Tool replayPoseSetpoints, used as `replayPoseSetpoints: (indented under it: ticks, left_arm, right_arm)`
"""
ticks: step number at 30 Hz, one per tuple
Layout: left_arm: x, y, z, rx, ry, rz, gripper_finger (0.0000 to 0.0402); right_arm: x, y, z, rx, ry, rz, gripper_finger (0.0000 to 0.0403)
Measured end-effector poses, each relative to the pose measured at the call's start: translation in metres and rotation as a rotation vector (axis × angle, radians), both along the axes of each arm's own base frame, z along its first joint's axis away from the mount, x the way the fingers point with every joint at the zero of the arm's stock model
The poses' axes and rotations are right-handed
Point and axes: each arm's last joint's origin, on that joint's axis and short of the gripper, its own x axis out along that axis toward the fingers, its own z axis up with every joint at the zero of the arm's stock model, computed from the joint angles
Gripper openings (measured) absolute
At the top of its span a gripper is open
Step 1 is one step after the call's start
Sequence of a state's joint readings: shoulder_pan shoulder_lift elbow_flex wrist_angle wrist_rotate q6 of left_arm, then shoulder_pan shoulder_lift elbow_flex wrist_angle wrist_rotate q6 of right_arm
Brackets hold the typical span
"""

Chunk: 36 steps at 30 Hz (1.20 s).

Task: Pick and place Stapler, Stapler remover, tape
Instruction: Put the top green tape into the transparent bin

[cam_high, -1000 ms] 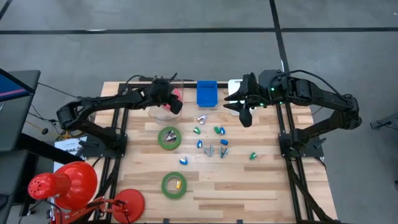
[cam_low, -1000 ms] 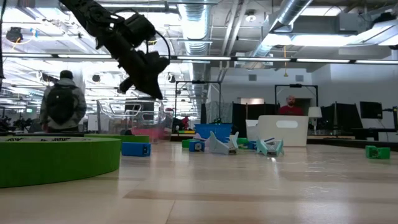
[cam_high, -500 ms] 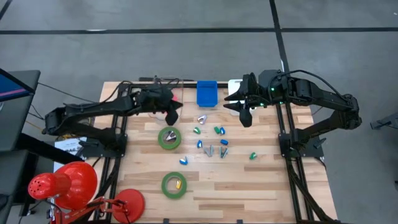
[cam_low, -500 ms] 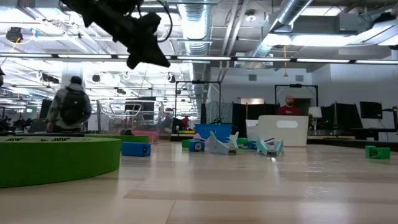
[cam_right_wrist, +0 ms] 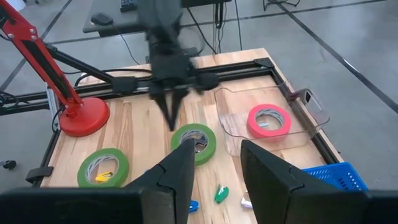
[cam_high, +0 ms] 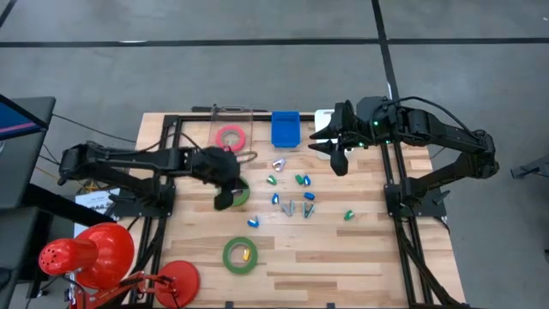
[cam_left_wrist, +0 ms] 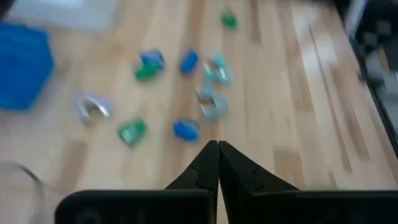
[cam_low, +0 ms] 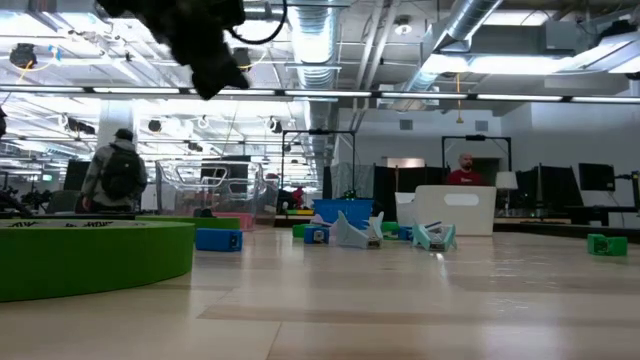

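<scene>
My left end effector (cam_high: 225, 196), fingers pressed together, hangs over the flat green tape ring (cam_high: 238, 190); my right wrist view shows the red-pink tape ring (cam_right_wrist: 269, 121) lying inside a clear plastic tray (cam_right_wrist: 311, 127).

My right end effector (cam_right_wrist: 214, 171) is spread.

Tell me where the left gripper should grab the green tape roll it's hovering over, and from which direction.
Come straight down on the green tape roll: it lies flat, so only the band offers an edge. Put one finger in the centre hole and one outside, probably on the side facing the table's middle, away from the clear tray beside it. The left gripper is shut, so open it first.
</scene>
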State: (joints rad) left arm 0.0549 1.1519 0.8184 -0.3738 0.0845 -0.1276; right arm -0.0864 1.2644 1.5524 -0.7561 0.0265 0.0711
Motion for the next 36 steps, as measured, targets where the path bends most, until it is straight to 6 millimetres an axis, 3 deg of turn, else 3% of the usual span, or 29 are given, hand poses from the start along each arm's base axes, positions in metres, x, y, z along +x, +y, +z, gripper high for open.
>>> replayPoseSetpoints:
  ticks: [10, 19, 26, 36]
  left_arm:
    - [-0.009, -0.023, -0.009, -0.001, 0.127, -0.100, 0.0008]
    - [-0.015, -0.028, -0.016, 0.002, 0.203, -0.123, 0.0107]
    - [-0.024, -0.028, -0.043, -0.013, 0.296, -0.136, 0.0176]
    - [-0.020, -0.025, -0.075, 0.134, 0.414, -0.156, 0.0187]
  right_arm:
    - [0.000, 0.000, -0.001, 0.001, 0.009, 0.000, 0.0122]
    - [-0.001, 0.000, -0.003, 0.003, 0.030, -0.001, 0.0122]
    - [-0.001, 0.000, -0.003, 0.002, 0.030, 0.000, 0.0122]
    - [-0.001, 0.000, -0.003, 0.000, 0.030, 0.001, 0.0122]
